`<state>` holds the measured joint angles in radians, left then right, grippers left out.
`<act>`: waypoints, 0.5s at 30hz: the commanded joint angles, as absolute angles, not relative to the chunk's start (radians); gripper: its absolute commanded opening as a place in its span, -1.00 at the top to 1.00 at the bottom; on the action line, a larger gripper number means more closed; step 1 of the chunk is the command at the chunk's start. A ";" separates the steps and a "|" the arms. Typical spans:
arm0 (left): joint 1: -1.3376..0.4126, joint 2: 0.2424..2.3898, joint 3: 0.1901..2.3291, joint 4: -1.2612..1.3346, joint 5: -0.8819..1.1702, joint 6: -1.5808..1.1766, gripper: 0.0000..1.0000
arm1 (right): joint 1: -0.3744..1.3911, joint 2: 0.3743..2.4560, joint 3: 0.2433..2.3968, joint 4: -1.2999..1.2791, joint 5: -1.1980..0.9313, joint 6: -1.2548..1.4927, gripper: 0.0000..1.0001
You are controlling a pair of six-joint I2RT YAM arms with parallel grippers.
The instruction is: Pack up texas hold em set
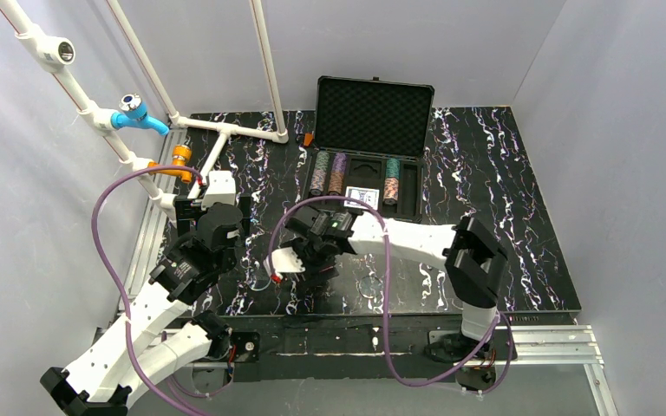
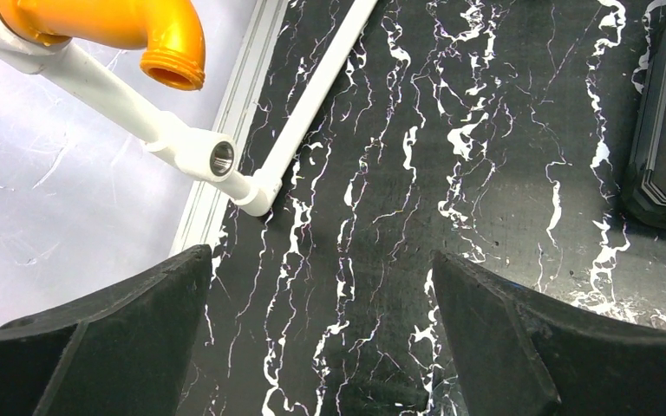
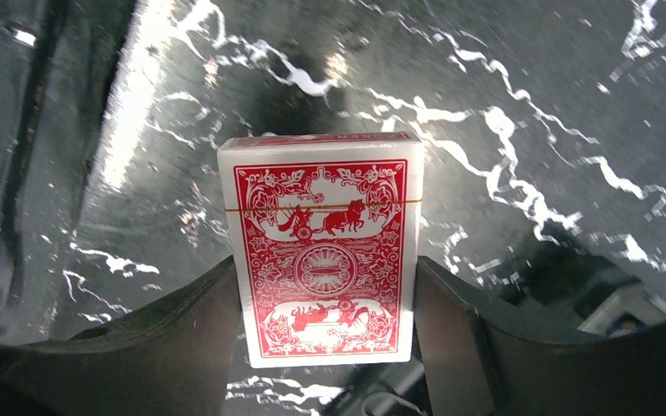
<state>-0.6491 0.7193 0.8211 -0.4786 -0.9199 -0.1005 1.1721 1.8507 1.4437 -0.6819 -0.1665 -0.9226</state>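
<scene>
The right gripper [image 3: 325,282] clamped the red-backed card deck [image 3: 323,251] by its long sides, low over the black marbled table [image 1: 503,217] near the front edge. Whether the pack touched the surface could not be told. The left gripper [image 2: 321,286] hung wide apart and empty over bare tabletop at the left, near the white pipe frame [image 2: 199,152] and its orange fitting [image 2: 169,43].

The case [image 1: 416,186] stood open toward the back of the table with its lid [image 1: 373,108] propped upright. Rows of chips [image 1: 328,173] filled their slots, and the blue-backed deck [image 1: 362,198] lay in a front pocket.

The step in hand looked to be carrying the red pack to the case. Much of the pack stood out past the fingertips, so a slow, level carry would probably suit best. It would need to rise over the case's front rim, line up with what appeared to be a free recess behind the blue deck, and be let go only once seated.

Bare tabletop lay between the pack and the case. The edges to mind were the front rim, the chip rows on either side and the raised lid behind. The left arm sat well apart, while the purple cable [image 1: 386,286] looped close over the right arm.
</scene>
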 commanded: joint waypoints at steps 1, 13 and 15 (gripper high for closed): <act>-0.643 0.724 0.844 -0.476 -0.923 -0.108 -0.97 | 1.124 1.761 1.436 -0.652 -0.127 -0.928 0.97; -0.643 0.730 0.842 -0.477 -0.906 -0.106 -0.96 | 0.942 1.701 1.535 -0.649 -0.226 -1.021 0.97; -0.643 0.732 0.842 -0.476 -0.903 -0.106 -0.96 | 0.910 1.714 1.565 -0.664 -0.252 -1.033 0.97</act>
<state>-0.6491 0.7319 0.8211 -0.4789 -0.8948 -0.1005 0.9646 1.7432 1.4727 -0.6785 -0.1787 -0.9863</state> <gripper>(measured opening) 0.981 0.740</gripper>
